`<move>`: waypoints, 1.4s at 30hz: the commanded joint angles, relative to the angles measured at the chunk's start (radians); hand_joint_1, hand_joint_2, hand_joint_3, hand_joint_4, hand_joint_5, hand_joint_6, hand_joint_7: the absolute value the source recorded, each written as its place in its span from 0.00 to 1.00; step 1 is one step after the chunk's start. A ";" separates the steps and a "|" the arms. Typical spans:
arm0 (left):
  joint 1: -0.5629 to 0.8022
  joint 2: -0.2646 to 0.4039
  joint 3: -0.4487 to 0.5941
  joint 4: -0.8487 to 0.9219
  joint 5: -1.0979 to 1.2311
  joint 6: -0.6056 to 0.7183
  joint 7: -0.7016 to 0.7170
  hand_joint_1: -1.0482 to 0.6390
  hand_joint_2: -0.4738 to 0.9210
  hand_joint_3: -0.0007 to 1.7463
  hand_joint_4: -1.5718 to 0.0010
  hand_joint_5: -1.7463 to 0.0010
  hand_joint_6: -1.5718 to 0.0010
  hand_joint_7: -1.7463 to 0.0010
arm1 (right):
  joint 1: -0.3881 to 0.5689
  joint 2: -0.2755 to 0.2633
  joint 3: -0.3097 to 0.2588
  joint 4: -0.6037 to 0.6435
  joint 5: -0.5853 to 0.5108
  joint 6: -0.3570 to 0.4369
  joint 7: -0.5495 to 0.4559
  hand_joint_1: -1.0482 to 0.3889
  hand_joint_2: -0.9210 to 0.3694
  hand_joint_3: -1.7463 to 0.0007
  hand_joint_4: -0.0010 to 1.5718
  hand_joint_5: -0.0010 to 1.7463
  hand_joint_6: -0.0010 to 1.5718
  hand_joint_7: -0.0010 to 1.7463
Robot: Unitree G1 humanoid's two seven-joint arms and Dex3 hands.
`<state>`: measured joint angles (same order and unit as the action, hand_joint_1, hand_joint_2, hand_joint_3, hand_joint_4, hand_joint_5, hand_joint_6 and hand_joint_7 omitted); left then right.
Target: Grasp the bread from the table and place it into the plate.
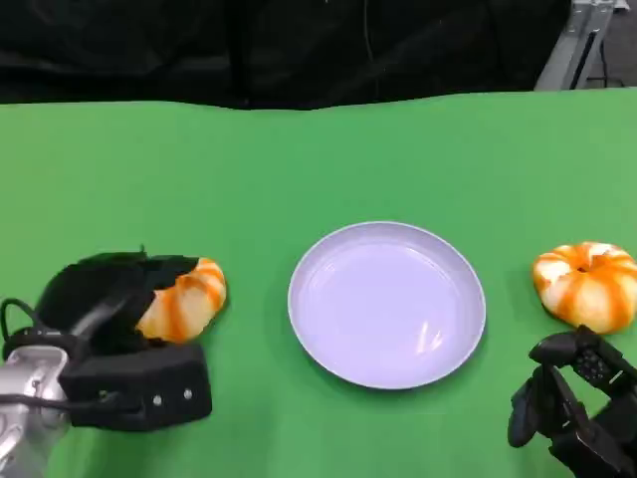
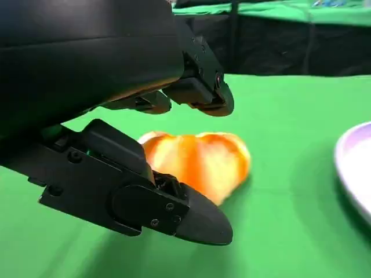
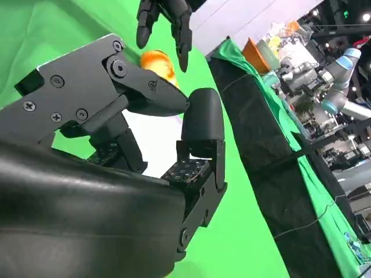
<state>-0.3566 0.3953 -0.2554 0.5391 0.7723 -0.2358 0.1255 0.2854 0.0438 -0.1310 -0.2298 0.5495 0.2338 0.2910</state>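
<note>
Left of the plate, the left hand cups the bread, fingers apparently not quite clamped; lifting now could drop it onto the surface.

left hand hiding bread, plate cropped

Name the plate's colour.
The plate is pale lavender, plain, with no pattern; the head view shows it best.
</note>
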 commanded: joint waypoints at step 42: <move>-0.297 -0.104 -0.198 0.672 -0.054 -0.071 0.228 0.35 1.00 0.08 0.62 0.98 0.60 0.99 | 0.022 -0.002 0.014 -0.022 0.000 -0.027 -0.002 0.63 0.24 0.44 0.53 0.99 0.53 0.79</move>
<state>-0.6606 0.2835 -0.4382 1.1915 0.7169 -0.3142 0.3580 0.3001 0.0454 -0.1106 -0.2333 0.5506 0.2101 0.3011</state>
